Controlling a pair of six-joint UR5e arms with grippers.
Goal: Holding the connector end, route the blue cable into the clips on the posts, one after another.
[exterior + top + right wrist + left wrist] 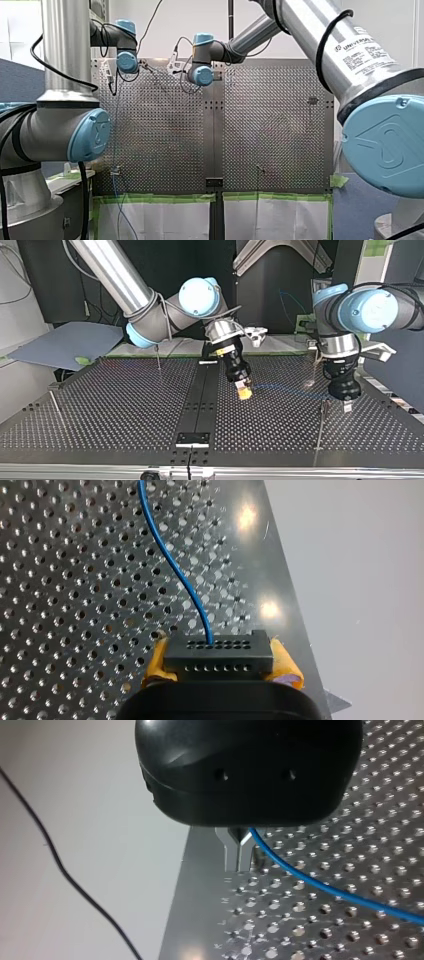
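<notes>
My right gripper [220, 661] is shut on the black connector [218, 649], with a yellow pad [156, 661] at each side. The blue cable [170, 555] leaves the connector and runs off over the perforated plate. In the top view my right gripper [244, 392] hangs near the table's middle, and the cable [285, 389] stretches toward my left gripper [345, 405]. In the left wrist view my left gripper [243, 836] is shut on the blue cable [320, 887], its fingertips over the plate's edge.
Thin posts stand on the perforated table [110, 410]: one [320, 430] beside my left gripper, one [158, 357] at the far side, one [54, 402] at the top view's left. In the front view the cable [116, 125] passes a clip [116, 171] and hangs off the table edge.
</notes>
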